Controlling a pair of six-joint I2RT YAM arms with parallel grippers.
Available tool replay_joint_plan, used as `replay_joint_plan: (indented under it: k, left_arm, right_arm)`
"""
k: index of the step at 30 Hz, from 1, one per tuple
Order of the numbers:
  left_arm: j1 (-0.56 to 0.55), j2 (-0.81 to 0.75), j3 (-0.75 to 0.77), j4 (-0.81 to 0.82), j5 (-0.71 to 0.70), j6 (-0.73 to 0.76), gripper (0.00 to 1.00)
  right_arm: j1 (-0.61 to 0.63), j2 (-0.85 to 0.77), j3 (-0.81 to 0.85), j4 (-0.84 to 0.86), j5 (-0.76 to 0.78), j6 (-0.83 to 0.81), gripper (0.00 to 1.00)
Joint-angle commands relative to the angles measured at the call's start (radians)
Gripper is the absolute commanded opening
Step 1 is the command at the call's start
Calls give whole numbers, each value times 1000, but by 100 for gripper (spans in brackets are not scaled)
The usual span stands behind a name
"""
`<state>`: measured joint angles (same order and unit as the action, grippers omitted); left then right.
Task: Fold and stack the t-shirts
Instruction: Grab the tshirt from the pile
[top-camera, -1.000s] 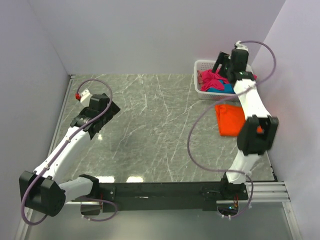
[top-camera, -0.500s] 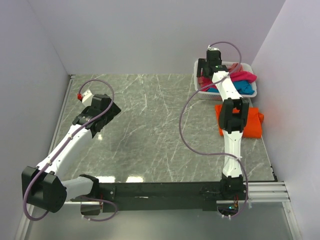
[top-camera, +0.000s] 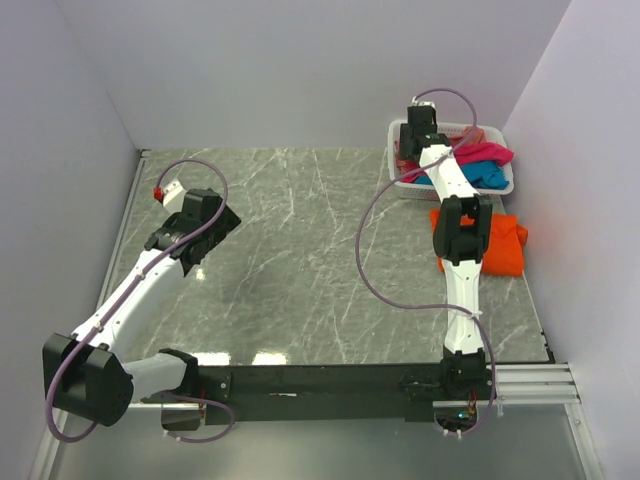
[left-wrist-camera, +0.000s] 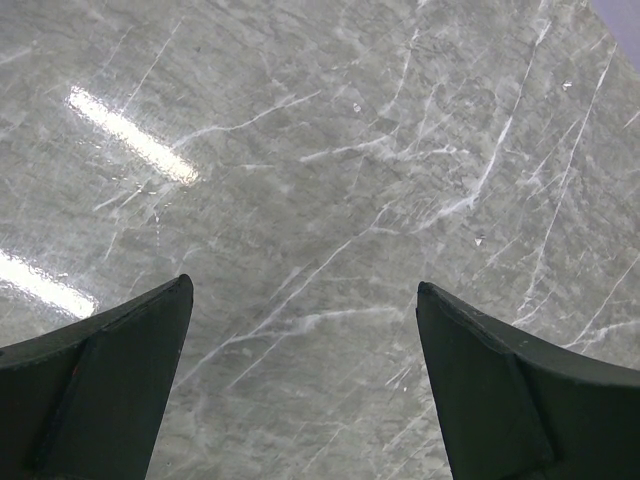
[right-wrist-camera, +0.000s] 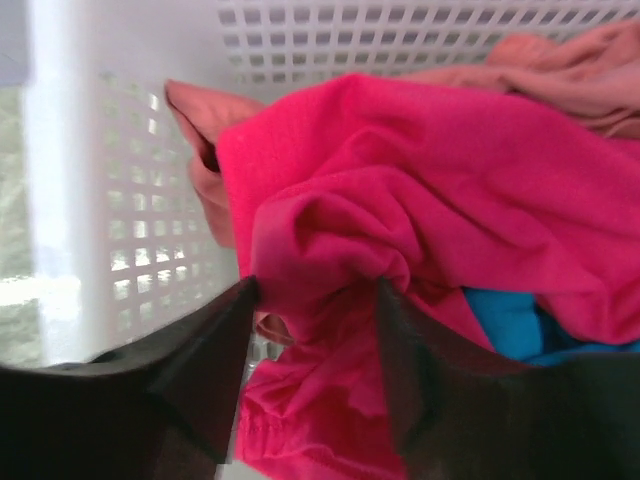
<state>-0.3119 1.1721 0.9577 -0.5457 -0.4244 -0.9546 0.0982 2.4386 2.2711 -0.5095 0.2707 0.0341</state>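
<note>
Since the right gripper (right-wrist-camera: 315, 290) sits low in the basket (right-wrist-camera: 350, 40) with jaws spread astride a ridge of the magenta shirt (right-wrist-camera: 420, 180), a good grab means closing on that ridge alone, clear of the teal shirt (right-wrist-camera: 500, 310) and lattice wall, then lifting straight up. Magenta lies crumpled on top, deeply creased, a salmon shirt (right-wrist-camera: 590, 60) behind. An orange shirt (top-camera: 505, 245) lies just beside the basket. Left gripper (left-wrist-camera: 300, 290) hangs spread over the table (left-wrist-camera: 350, 150).
</note>
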Motion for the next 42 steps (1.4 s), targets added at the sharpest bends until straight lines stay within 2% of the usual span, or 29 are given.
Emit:
replay_joint_plan:
  k: [1, 2, 3, 5, 6, 14, 21, 29, 31, 35, 38, 42]
  left_arm:
    - [-3, -29, 15, 6, -10, 7, 99]
    - [-3, -29, 18, 3, -10, 5, 100]
    - [-3, -28, 18, 0, -11, 5, 99]
    - [-3, -34, 18, -3, -10, 7, 99]
    - [-3, -35, 18, -3, -10, 5, 100]
    - [-4, -69, 10, 3, -8, 5, 99]
    - [-3, -94, 12, 3, -11, 8, 99]
    - [-3, -115, 42, 9, -2, 10, 99]
    - [-3, -123, 44, 12, 3, 16, 100]
    - [-3, -152, 32, 23, 18, 11, 99]
    - [-3, -180, 10, 29, 47, 4, 99]
    - [-3, -216, -5, 6, 58, -22, 99]
  right_arm:
    - [-8, 20, 41, 19, 27, -19, 55]
    - [-9, 25, 41, 26, 31, -14, 49]
    - [-11, 30, 44, 40, 47, -11, 32]
    - [-11, 27, 38, 58, 76, -7, 6]
    - [-11, 16, 33, 83, 81, -7, 0]
    - [-9, -87, 24, 172, 137, -25, 0]
    - [-8, -256, -13, 259, 156, -68, 0]
    - [35, -465, 4, 279, 173, -144, 0]
    - [102, -516, 24, 241, 194, -209, 0]
    - [266, -717, -70, 270, 202, -298, 0]
    - [412, -815, -91, 284, 167, -313, 0]
    - [572, -863, -64, 299, 66, -304, 0]
